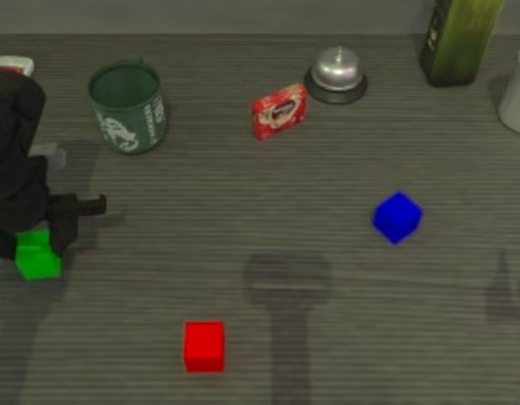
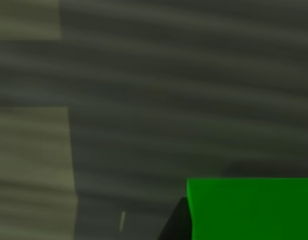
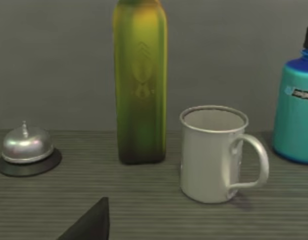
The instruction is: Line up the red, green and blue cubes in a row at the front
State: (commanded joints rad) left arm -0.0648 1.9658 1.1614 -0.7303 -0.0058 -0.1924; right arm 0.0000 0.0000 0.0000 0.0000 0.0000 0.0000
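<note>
Green cube [image 1: 37, 256] sits directly under left pincer [image 1: 42, 229] at table's left edge; pincer's grip state: cannot tell.

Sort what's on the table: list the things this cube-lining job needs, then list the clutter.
For the job:
red cube
green cube, under the left hand
blue cube

Lying about:
dark green mug
red-and-white packet
bell
green bottle
white mug
blue bottle
</note>
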